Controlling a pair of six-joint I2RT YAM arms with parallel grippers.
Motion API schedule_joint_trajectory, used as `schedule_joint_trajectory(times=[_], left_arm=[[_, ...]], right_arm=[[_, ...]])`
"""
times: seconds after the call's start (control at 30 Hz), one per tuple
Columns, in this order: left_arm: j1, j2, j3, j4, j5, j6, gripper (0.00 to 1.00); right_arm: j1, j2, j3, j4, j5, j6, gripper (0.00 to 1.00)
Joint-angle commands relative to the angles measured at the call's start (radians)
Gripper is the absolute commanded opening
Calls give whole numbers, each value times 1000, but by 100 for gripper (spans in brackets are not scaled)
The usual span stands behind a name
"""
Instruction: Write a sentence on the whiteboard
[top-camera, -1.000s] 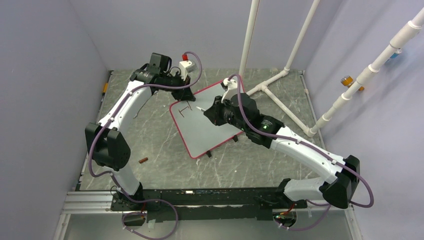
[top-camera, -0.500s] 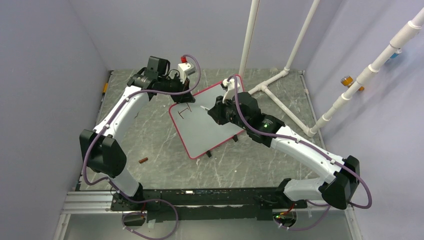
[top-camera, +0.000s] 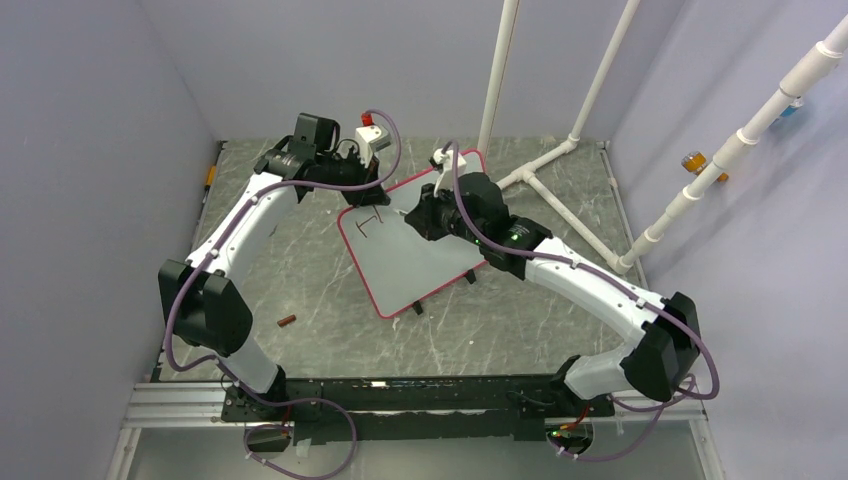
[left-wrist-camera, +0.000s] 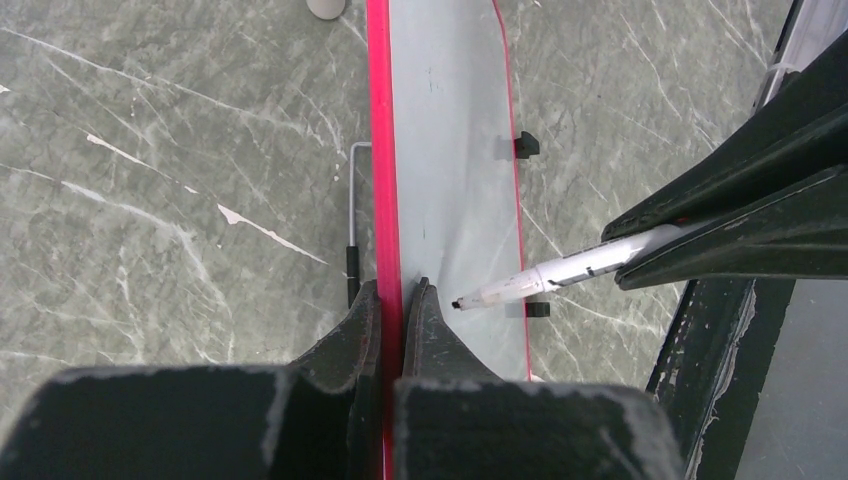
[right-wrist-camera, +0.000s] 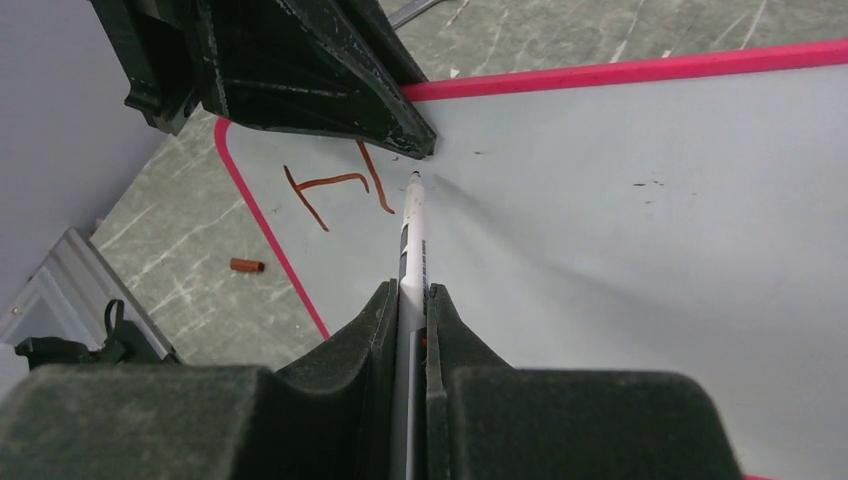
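Note:
The whiteboard (top-camera: 405, 268), pale grey with a red-pink frame, stands tilted on the table. My left gripper (left-wrist-camera: 393, 295) is shut on its far frame edge, one finger on each side. My right gripper (right-wrist-camera: 408, 290) is shut on a white marker (right-wrist-camera: 413, 230). The marker's tip sits at the board surface just right of the writing. Of the sentence (right-wrist-camera: 335, 185), only one red-brown "H" shows, near the board's upper left corner (top-camera: 372, 222). In the left wrist view the marker (left-wrist-camera: 560, 272) points at the board (left-wrist-camera: 450, 150) close to my left fingertips.
A small brown cap (top-camera: 286, 320) lies on the marble table left of the board. White pipes (top-camera: 560, 160) run across the back right. The board's black feet (top-camera: 418, 308) rest on the table. Grey walls close in the left, back and right.
My right gripper has moved the marker only slightly, ending beside the H. My left arm's elbow swung outward early, then held; its grip stayed.

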Motion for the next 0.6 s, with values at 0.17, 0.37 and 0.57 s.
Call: schedule_joint_trajectory(times=[0.17,0.37,0.57], left_arm=[[-21,-18,-31,-17,-112,111,0],[-26,-26,-36,-19,-117,112,0],[-27,-29,-35,-19,-112,109,0]], right_arm=[[-3,26,56,69,-39,12,0],[-3,52,70,65,-21,16,0],[-4,67,68,60,-35,20,0]])
